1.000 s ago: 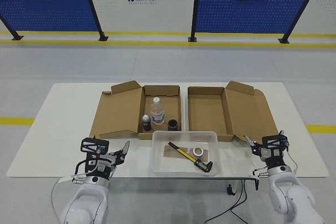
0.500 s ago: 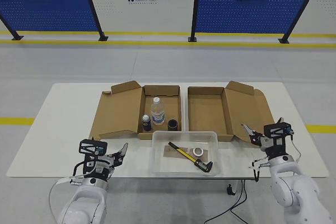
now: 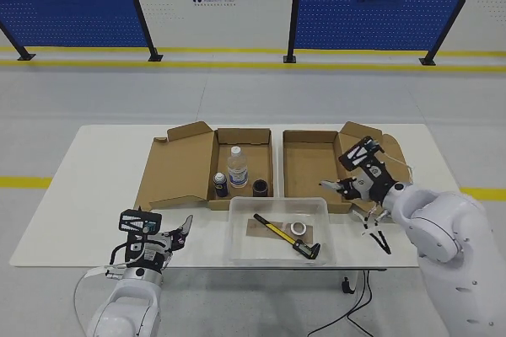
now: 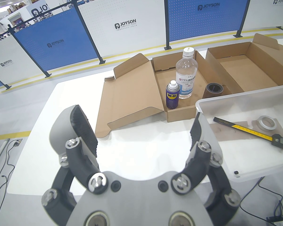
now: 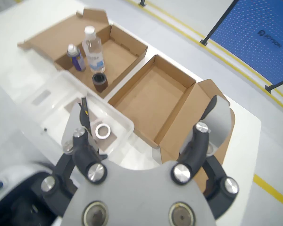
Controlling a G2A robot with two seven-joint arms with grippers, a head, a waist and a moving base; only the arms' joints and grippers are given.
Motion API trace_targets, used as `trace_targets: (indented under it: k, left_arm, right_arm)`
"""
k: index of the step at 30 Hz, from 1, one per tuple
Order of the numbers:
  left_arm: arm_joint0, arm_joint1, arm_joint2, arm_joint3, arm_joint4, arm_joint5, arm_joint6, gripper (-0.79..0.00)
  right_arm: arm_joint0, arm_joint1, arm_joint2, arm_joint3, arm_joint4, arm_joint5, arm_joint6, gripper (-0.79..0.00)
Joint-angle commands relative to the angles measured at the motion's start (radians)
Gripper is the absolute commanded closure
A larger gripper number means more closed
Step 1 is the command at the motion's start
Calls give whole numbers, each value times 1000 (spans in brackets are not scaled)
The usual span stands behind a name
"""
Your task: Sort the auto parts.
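Top view, lower left of frame: left gripper (image 3: 182, 228) sat at the near edge of the white table (image 3: 93, 185), its two fingers spread wide with nothing between them. Right of centre: right gripper (image 5: 146, 106) hung above the lower right corner of the right cardboard box (image 3: 308, 168), where the box body meets its folded-out lid; jaws likewise wide apart and holding nothing. Lower centre of frame: clear plastic bin (image 3: 236, 244) stood just below the front walls of both boxes. Inside it, the caliper (image 3: 287, 236) lay flat on a diagonal, its yellow-and-black beam toward the upper left and its dark head toward the lower right. The metal ring (image 3: 298, 227) lay flat just beside the beam, on its upper right side; whether the two touched could not be told. Centre of frame: left cardboard box (image 3: 244, 139) was open, with its lid folded out to the left. Three items stood upright along its lower wall: clear bottle (image 3: 237, 167) with a white cap, blue spray can (image 3: 221, 184) just to its lower left, and dark cylinder (image 3: 260, 189), open end up, just to its lower right. Both grippers were well apart from every part, the left one farther from the bin than the right.
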Motion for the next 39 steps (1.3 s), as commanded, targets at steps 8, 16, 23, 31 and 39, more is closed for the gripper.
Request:
trace_targets:
  k: [8, 16, 23, 31, 39]
  left_arm:
    - [0, 0, 0, 0, 0, 0, 0, -785]
    - [0, 0, 0, 0, 0, 0, 0, -785]
    - [0, 0, 0, 0, 0, 0, 0, -785]
    - [0, 0, 0, 0, 0, 0, 0, -785]
    - [0, 0, 0, 0, 0, 0, 0, -785]
  right_arm:
    - [20, 8, -122, 2, 148, -68, 288, -785]
    - [26, 8, -158, 26, 195, -27, 313, -785]
    - [26, 8, -158, 26, 195, -27, 313, -785]
    - [26, 8, -158, 26, 195, -27, 313, -785]
    - [71, 10, -237, 116, 238, -64, 323, -785]
